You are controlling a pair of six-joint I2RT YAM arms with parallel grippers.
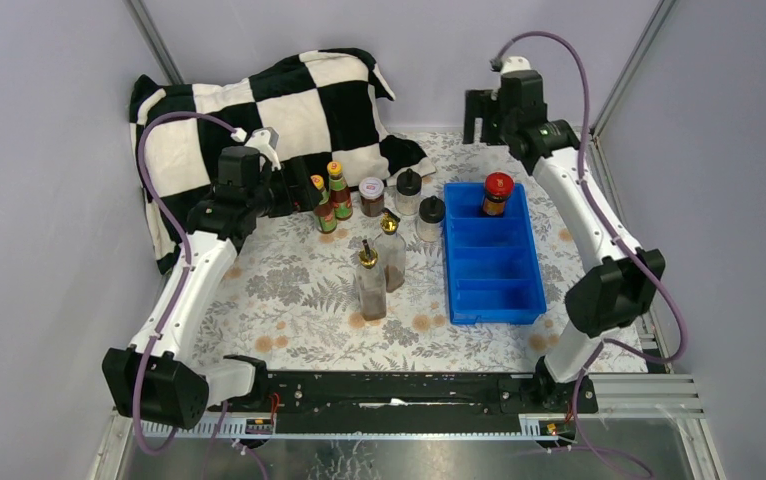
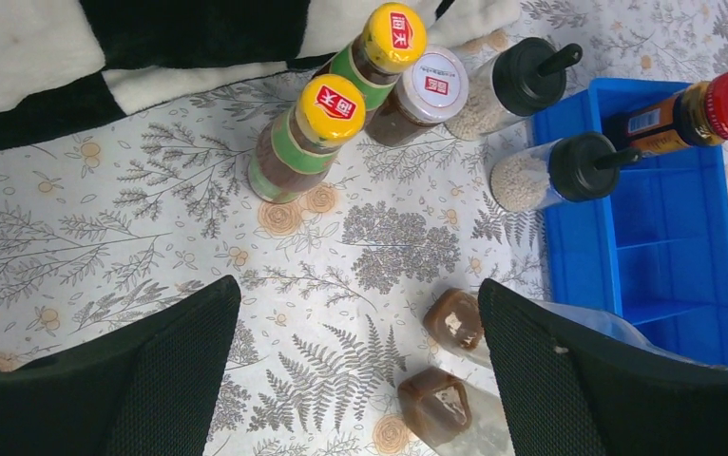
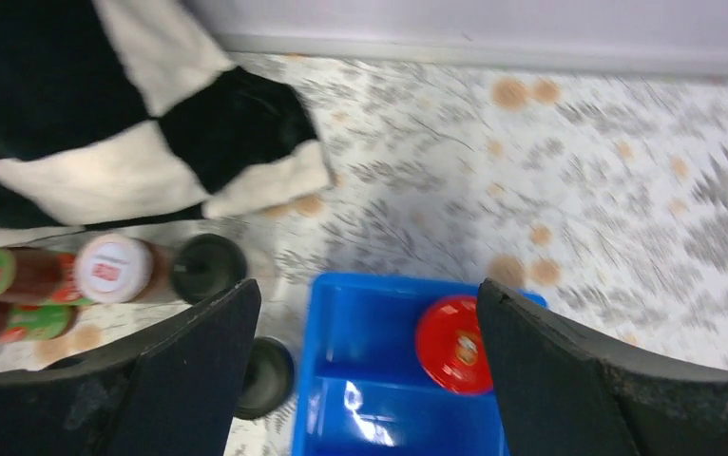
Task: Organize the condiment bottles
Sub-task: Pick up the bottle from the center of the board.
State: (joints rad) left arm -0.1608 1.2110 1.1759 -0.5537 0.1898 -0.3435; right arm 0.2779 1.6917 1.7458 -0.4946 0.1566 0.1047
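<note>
- Blue plastic made up the divided tray (image 1: 492,265), which lay on the right of the floral worktop (image 1: 279,290) with its long side running away from the arm bases.
- The red-lidded jar (image 1: 497,193) stood upright in the tray's farthest compartment.
- The other seven containers stood on the worktop left of the tray.
- At the far left of the group, the near orange-capped bottle (image 1: 325,212) and the far orange-capped bottle (image 1: 338,190) stood just beside each other, close to the edge of the checked blanket (image 1: 289,110).
- The white-lidded dark jar (image 1: 371,196) stood just right of that pair, with the far black-capped shaker (image 1: 409,192) next along.
- The near black-capped shaker (image 1: 430,217) stood just beside the tray's left wall.
- The near gold-spouted bottle (image 1: 370,283) and the far gold-spouted bottle (image 1: 391,255) stood close together mid-worktop, nearer the bases and apart from the tray.
- The left jaws gaped wide with nothing between them, just left of the orange-capped pair.
- The right jaws were likewise spread wide and held nothing, raised beyond the tray's far end. The right wrist view looked down on the red lid between the fingers.
</note>
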